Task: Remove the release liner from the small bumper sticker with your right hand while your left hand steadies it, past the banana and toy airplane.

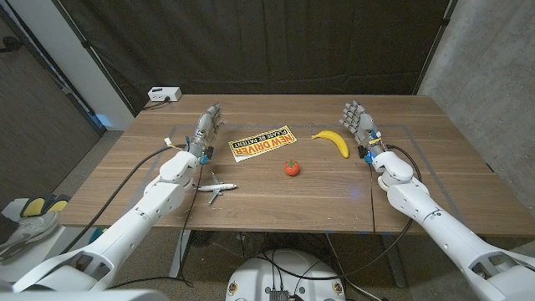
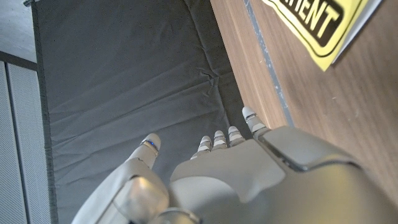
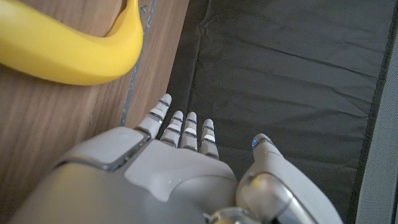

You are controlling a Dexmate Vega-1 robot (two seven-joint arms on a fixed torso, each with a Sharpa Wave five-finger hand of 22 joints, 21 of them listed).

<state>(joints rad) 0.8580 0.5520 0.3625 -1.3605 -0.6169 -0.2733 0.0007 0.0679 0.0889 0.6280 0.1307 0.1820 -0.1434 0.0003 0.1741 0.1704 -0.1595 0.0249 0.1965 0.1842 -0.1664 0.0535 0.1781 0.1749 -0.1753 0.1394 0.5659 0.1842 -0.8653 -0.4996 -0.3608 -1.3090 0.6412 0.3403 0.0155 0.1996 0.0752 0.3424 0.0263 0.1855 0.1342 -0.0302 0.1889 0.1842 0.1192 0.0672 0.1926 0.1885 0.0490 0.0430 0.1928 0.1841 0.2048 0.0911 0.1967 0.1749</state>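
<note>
A: Looks like step zero — nothing peeled yet. Bumper sticker [image 1: 262, 142] flat on the surface [image 1: 435, 180], mid-far, between left hand [image 1: 207, 127] and banana [image 1: 333, 140]. Toy airplane [image 1: 216, 187] nearer, just beside the left forearm.

B: Yep. Both hands spread, holding nothing — right hand [image 1: 359, 120] past the banana. Probably needs left down on the sticker first, then right across to pick an edge. Left wrist view catches a yellow sticker corner; right wrist catches banana instead.

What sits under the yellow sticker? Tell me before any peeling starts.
The sticker lies flat on the bare wooden table, printed side up, between the left hand and the banana. A white strip of liner pokes out from beneath it. Its underside is covered, so the rest of the liner can't be seen.
</note>
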